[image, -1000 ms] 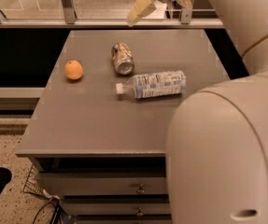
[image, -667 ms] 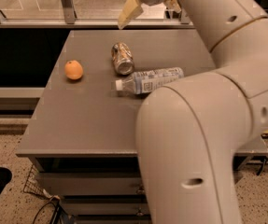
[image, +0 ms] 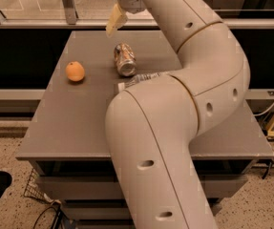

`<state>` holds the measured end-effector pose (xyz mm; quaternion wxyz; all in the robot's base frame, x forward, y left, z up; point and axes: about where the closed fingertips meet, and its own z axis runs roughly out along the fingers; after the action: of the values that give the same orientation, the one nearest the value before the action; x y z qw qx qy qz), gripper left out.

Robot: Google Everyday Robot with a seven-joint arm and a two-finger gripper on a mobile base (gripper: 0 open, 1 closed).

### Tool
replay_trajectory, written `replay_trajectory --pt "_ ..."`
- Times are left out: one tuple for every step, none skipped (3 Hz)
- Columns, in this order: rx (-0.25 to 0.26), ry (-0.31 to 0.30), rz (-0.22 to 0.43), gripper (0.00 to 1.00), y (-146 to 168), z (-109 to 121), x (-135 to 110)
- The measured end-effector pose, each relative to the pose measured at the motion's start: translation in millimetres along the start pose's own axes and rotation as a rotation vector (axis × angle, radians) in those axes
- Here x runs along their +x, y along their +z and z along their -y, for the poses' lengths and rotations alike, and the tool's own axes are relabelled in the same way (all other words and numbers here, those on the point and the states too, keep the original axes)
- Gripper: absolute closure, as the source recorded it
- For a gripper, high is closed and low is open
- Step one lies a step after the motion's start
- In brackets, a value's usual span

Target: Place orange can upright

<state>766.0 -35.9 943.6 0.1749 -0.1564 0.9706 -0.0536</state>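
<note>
The orange can [image: 125,59] lies on its side on the grey table [image: 69,123], toward the back, with a shiny silver end facing the camera. My gripper [image: 116,19] hangs above the table's far edge, just behind the can and slightly to its left, apart from it. Nothing shows in the gripper. My large white arm [image: 184,104] bends across the middle and right of the view.
A round orange fruit [image: 75,71] sits left of the can. A clear plastic bottle [image: 137,80] lies just in front of the can, mostly hidden by my arm. A railing and glass run behind the table. Drawers sit under the tabletop.
My gripper has moved left along the table's far edge to a spot behind the can. The arm has swung across and now covers most of the bottle. The can has not moved.
</note>
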Motion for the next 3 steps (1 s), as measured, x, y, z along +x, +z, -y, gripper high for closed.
replay_trajectory --pt "-0.029 -0.005 -0.021 0.00 13 -14 -2" --pt "-0.079 0.014 -0.041 0.00 22 -20 2" --pt "-0.142 0.033 -0.057 0.00 26 -25 9"
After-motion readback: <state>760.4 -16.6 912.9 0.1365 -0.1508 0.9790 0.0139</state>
